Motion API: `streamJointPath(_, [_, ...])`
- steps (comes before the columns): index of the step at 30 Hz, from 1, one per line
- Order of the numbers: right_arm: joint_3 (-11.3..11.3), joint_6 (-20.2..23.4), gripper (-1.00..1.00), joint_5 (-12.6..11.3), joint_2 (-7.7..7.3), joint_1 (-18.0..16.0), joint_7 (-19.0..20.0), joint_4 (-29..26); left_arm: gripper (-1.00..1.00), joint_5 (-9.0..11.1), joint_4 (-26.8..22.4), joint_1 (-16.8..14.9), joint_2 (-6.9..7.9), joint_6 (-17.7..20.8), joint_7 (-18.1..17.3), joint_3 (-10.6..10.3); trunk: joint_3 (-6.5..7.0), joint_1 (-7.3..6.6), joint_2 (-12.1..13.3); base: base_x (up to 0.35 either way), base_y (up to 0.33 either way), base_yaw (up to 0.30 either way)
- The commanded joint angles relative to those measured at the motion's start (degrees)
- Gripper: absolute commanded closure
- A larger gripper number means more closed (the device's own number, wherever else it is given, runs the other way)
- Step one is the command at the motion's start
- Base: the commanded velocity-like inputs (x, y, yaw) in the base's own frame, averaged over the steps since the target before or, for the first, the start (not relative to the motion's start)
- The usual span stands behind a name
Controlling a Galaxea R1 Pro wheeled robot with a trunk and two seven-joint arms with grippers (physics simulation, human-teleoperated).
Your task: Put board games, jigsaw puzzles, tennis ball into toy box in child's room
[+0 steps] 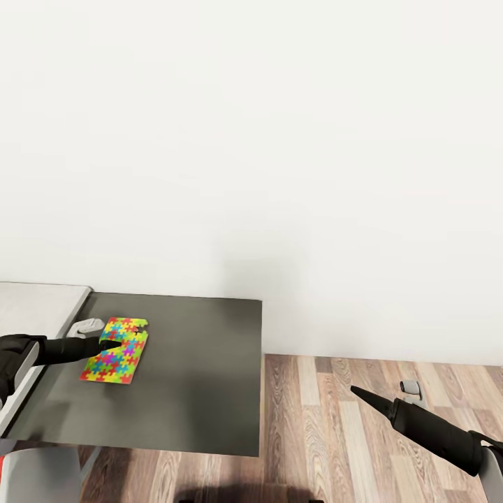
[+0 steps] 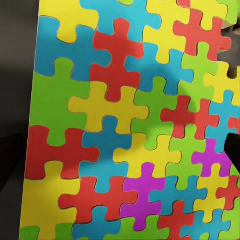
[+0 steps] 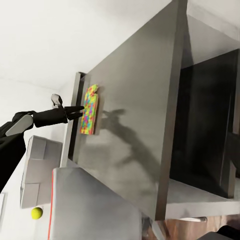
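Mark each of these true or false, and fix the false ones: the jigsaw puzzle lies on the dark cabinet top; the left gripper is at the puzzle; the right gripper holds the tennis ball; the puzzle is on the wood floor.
1. The jigsaw puzzle lies on the dark cabinet top. True.
2. The left gripper is at the puzzle. True.
3. The right gripper holds the tennis ball. False: it hangs over the wood floor, holding nothing.
4. The puzzle is on the floor. False: it rests on the cabinet top.
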Motion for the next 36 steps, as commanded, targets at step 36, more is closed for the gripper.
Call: streamJointPath(36, [-0.1, 0.3, -1.00, -0.5, -0.09, -0.1, 0.2, 0.2, -1.00, -0.2, 0.0, 0.0, -0.48, -1.4, -3.9, 0.0, 1.42, 0.03, -0.1, -0.014, -0.028, -0.126])
